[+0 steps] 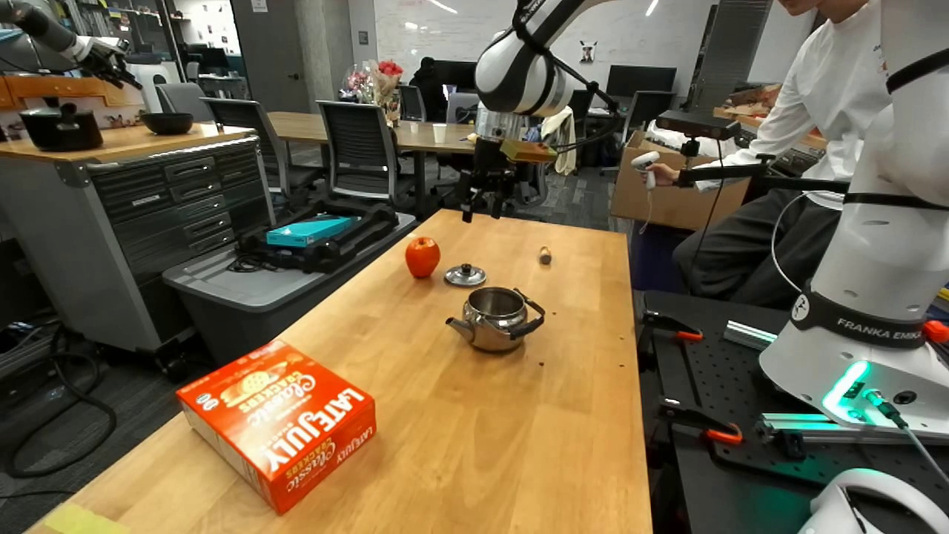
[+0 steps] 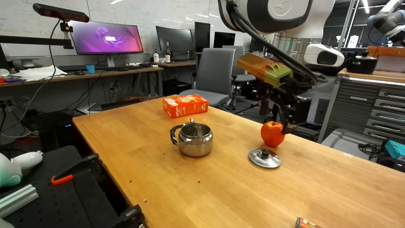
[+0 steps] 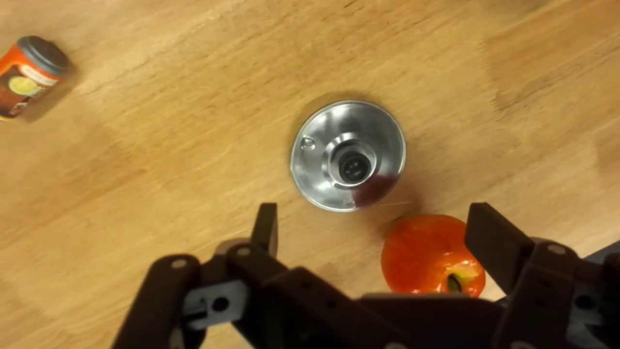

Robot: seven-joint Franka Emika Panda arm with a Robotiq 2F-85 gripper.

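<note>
Nearest, along the bottom of the wrist view: dark gripper (image 3: 373, 213), spread wide. Points down toward silver lid (image 3: 348, 156) at frame centre and, lower right, red apple (image 3: 431, 257) just beside it, near the edge of the table (image 3: 160, 184). Shows a broad stretch of table from lid to orange canister (image 3: 24, 82), upper left. In an exterior view: steel kettle (image 1: 493, 328) at centre, cracker box (image 1: 278, 423) lower left, close to the edge

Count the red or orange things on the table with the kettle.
3: the box toward one end, the apple near the lid, and the can on its side, past the lid.
</note>
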